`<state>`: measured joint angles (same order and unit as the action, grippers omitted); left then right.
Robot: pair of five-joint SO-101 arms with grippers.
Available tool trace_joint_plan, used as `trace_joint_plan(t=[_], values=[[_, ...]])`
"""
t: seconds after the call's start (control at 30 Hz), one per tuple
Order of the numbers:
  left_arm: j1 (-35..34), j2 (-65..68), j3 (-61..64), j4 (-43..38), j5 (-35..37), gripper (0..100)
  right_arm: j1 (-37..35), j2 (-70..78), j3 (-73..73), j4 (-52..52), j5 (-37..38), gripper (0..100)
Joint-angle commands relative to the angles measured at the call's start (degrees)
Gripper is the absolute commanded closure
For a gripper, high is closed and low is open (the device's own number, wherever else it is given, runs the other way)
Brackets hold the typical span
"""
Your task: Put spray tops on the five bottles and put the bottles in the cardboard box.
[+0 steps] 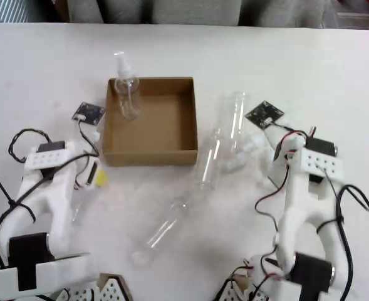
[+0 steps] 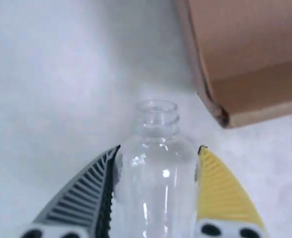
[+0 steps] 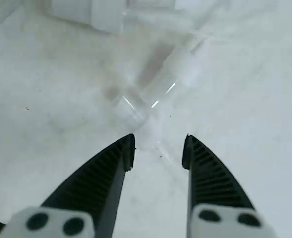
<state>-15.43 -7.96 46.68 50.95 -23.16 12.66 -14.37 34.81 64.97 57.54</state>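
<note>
The left fingers (image 2: 81,198) are closed on a clear bottle (image 2: 158,183), one grey and one yellow finger pressed against its opposite sides just below the shoulder. The bottle's neck is open and no spray top is fitted. A corner of the cardboard box (image 2: 245,44) is seen just beyond the neck and to one side, apart from it.

The right fingers (image 3: 101,173) are held open, with a clear gap between the tips, low over the white surface (image 3: 245,148). A clear plastic piece (image 3: 136,106) lies just past the tips; whether it is a spray top or a bottle neck cannot be told.

From above, the box (image 1: 150,153) is seen in the middle of the surface, between the two arms. A capped bottle (image 1: 126,88), fitted with a spray top, stands upright in its far left corner. To the right of the box, a far bottle and a middle bottle lie on their sides, and in front of it a near bottle lies on its side. Small clear pieces (image 1: 248,149) lie beside the far bottle, near the right arm.
</note>
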Motion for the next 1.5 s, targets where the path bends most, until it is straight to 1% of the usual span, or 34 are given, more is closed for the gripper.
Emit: trace_joint_plan(t=[0.0,0.13,0.23,0.3,0.47,0.57,0.73,0.97,1.07,1.13,1.23,1.33,1.47], values=[[-0.84,-2.95,-0.26,-1.41,0.35,89,-0.57,4.62,-5.36,0.13,4.84,85.0],[-0.84,-2.95,-0.26,-1.41,0.35,89,-0.57,11.21,-7.38,0.13,10.37,84.7],[-0.66,-2.95,-0.26,-1.41,0.35,89,-0.57,16.31,-9.14,-0.04,13.01,84.6],[-0.57,-2.95,-0.26,-1.41,0.35,89,-0.57,19.74,-10.20,-0.31,13.80,84.6],[-0.57,-2.95,-0.26,-1.49,0.35,89,-0.48,26.15,-11.08,-5.85,13.89,84.9],[-0.57,-2.95,-0.26,-1.49,0.35,89,-0.48,27.65,-10.99,-6.02,14.24,84.8],[-0.57,-2.95,-0.26,-1.49,0.35,89,-0.40,23.69,-10.99,-3.12,13.98,84.7],[-0.75,-2.95,-0.26,-1.49,0.35,89,0.04,10.15,-10.99,3.82,13.71,84.9],[-0.75,-2.95,-0.26,-1.49,0.35,89,1.71,3.30,-10.99,8.40,13.54,84.9],[-0.75,-2.95,-0.26,-1.49,0.35,89,3.91,-1.27,-10.73,10.15,11.08,84.9],[-0.75,-2.95,-0.26,-1.49,0.35,89,8.57,-6.11,-10.37,10.77,4.40,85.0],[-0.57,-2.95,-0.26,-1.49,0.35,89,13.23,-7.96,-7.91,10.77,-2.99,85.0],[-0.57,-2.95,-0.26,-1.49,0.35,89,17.19,-8.04,-2.11,10.33,-8.18,85.0]])
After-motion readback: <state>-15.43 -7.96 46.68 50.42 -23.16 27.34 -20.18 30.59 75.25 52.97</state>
